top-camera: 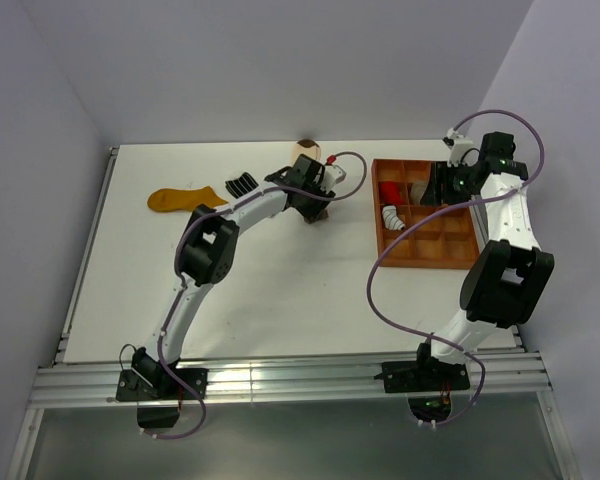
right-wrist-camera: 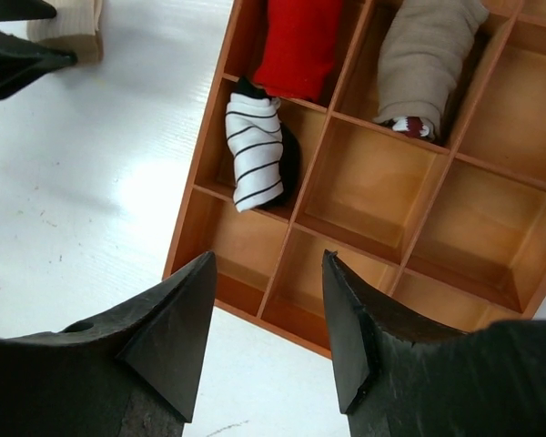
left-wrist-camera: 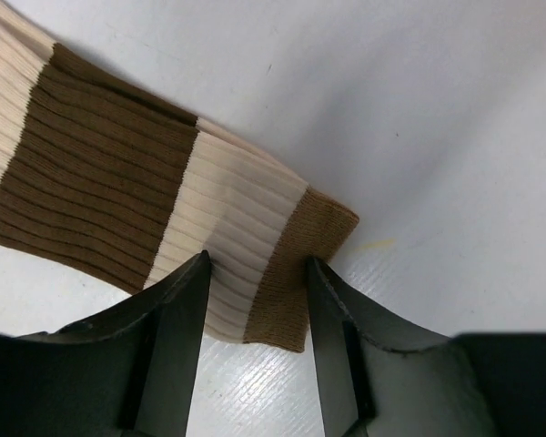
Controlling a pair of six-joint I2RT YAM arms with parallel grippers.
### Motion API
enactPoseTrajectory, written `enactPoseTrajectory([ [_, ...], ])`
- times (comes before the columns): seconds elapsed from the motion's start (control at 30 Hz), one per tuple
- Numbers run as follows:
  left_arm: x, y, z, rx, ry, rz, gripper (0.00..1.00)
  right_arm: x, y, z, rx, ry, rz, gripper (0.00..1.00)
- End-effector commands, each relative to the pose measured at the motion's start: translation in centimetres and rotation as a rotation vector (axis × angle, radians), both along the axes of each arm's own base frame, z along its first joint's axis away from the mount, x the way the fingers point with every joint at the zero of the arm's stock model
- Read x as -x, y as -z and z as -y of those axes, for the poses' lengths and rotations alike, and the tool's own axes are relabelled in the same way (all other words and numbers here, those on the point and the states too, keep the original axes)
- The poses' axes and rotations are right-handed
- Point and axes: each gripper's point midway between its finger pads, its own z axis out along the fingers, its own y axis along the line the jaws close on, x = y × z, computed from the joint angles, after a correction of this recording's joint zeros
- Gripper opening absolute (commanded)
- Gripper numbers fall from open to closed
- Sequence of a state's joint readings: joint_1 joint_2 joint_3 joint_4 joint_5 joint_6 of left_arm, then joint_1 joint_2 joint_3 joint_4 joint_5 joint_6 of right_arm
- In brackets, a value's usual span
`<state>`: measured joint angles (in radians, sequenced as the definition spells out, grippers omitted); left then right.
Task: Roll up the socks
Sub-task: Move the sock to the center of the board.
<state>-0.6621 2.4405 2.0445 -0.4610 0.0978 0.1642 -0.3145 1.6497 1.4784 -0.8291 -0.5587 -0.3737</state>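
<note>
- The cream-and-brown sock (left-wrist-camera: pixel 118 182) is seen lying flat, its end between the parted fingers of the left gripper (left-wrist-camera: pixel 257 273).
- Light, limp knit is expected, so that end is best pinched.
- The right gripper (right-wrist-camera: pixel 267 273) is held parted and empty.

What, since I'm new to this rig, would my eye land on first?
The orange-brown tray at the right stands out, a red fabric roll and a white black-striped sock in its compartments. The left gripper, open, straddles the end of a cream and brown sock, and a mustard-yellow sock lies flat at far left.
</note>
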Motion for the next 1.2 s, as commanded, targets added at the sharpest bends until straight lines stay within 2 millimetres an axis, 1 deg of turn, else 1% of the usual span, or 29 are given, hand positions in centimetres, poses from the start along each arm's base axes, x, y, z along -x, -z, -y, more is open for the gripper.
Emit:
enactPoseTrajectory([
  [0.0, 2.9, 3.3, -1.0, -0.023, 0.016, -0.184, 0.49, 0.5, -0.7, -0.1, -0.003, -0.024, 0.022, 0.57],
  [0.07, 3.5, 3.2, -1.0, 0.005, 0.006, -0.215, 0.47, 0.7, -0.8, -0.3, -0.003, -0.037, 0.026, 0.57],
  [0.1, 4.2, 3.8, -1.2, 0.005, 0.000, -0.241, 0.43, 0.8, -0.9, -0.5, -0.005, -0.048, 0.031, 0.56],
  [0.17, 5.0, 3.0, -0.7, 0.060, -0.004, -0.274, 0.39, 1.2, -1.1, -0.6, 0.008, -0.068, 0.048, 0.56],
  [0.2, 6.1, 3.7, -0.9, 0.066, -0.006, -0.315, 0.34, 1.4, -1.2, -0.7, 0.010, -0.079, 0.057, 0.56],
  [0.23, 6.6, 3.0, -0.7, 0.094, -0.007, -0.327, 0.33, 1.6, -1.7, -0.8, 0.014, -0.087, 0.075, 0.56],
  [0.27, 7.7, 2.7, -0.2, 0.138, -0.017, -0.383, 0.32, 1.8, -1.5, -1.1, 0.015, -0.106, 0.077, 0.56],
  [0.3, 9.0, 3.5, -0.4, 0.148, -0.017, -0.425, 0.31, 2.1, -1.6, -1.3, 0.013, -0.127, 0.083, 0.56],
  [0.33, 9.6, 2.4, -0.2, 0.182, -0.029, -0.445, 0.31, 2.4, -1.8, -1.6, 0.016, -0.146, 0.096, 0.56],
  [0.37, 10.6, 2.2, 0.0, 0.201, -0.021, -0.475, 0.31, 2.8, -1.7, -2.1, 0.018, -0.181, 0.098, 0.56],
  [0.4, 12.1, 3.2, -0.5, 0.197, -0.023, -0.512, 0.32, 3.1, -1.8, -2.6, 0.015, -0.213, 0.104, 0.56],
  [0.43, 13.1, 2.1, -0.2, 0.214, -0.019, -0.522, 0.32, 3.6, -2.0, -3.0, 0.020, -0.243, 0.115, 0.56],
  [0.47, 14.0, 2.1, -0.3, 0.209, -0.019, -0.531, 0.32, 4.2, -1.8, -3.6, 0.022, -0.289, 0.123, 0.56],
  [0.5, 15.8, 2.9, -0.9, 0.194, -0.019, -0.577, 0.32, 4.6, -1.6, -4.3, 0.031, -0.326, 0.129, 0.56],
  [0.53, 16.9, 2.0, -0.5, 0.211, -0.007, -0.588, 0.32, 4.9, -2.1, -4.6, 0.066, -0.360, 0.165, 0.56],
  [0.57, 18.0, 2.0, -0.6, 0.211, 0.002, -0.609, 0.32, 5.6, -1.3, -5.1, 0.076, -0.381, 0.157, 0.56],
  [0.6, 19.8, 2.6, -1.1, 0.199, 0.008, -0.649, 0.32, 6.0, -1.0, -6.1, 0.099, -0.424, 0.164, 0.56],
  [0.63, 21.2, 2.0, -0.8, 0.201, 0.029, -0.665, 0.32, 6.2, -1.4, -6.7, 0.138, -0.464, 0.211, 0.56],
  [0.67, 22.4, 2.0, -0.8, 0.198, 0.046, -0.690, 0.32, 7.1, -0.1, -7.4, 0.145, -0.488, 0.196, 0.56],
  [0.7, 23.8, 2.3, -1.2, 0.193, 0.055, -0.725, 0.32, 7.6, 0.4, -8.8, 0.175, -0.541, 0.200, 0.56],
  [0.73, 24.8, 1.6, -0.7, 0.212, 0.076, -0.739, 0.33, 8.4, 1.1, -9.7, 0.194, -0.588, 0.218, 0.56],
  [0.8, 26.8, 1.9, -1.1, 0.204, 0.084, -0.796, 0.32, 9.3, 1.8, -11.2, 0.217, -0.665, 0.237, 0.57],
  [0.83, 27.7, 1.7, -1.0, 0.204, 0.092, -0.831, 0.32, 10.3, 2.5, -12.8, 0.230, -0.749, 0.253, 0.57],
  [0.87, 28.5, 2.0, -1.4, 0.198, 0.089, -0.865, 0.31, 10.6, 2.8, -13.4, 0.241, -0.785, 0.264, 0.57],
  [0.93, 29.7, 1.6, -1.6, 0.202, 0.105, -0.918, 0.30, 11.8, 3.7, -14.8, 0.266, -0.880, 0.299, 0.57],
  [1.0, 30.4, 1.3, -1.8, 0.218, 0.118, -0.952, 0.33, 12.4, 4.0, -15.5, 0.278, -0.928, 0.329, 0.57],
  [1.03, 30.6, 1.1, -1.8, 0.230, 0.123, -0.964, 0.36, 13.0, 4.9, -15.7, 0.287, -0.959, 0.330, 0.57],
  [1.1, 30.6, 0.5, -1.4, 0.254, 0.137, -0.981, 0.38, 13.9, 5.6, -16.6, 0.300, -1.011, 0.335, 0.57],
  [1.17, 30.0, -0.1, -1.1, 0.269, 0.136, -0.976, 0.42, 15.0, 6.5, -17.3, 0.320, -1.056, 0.342, 0.57],
])
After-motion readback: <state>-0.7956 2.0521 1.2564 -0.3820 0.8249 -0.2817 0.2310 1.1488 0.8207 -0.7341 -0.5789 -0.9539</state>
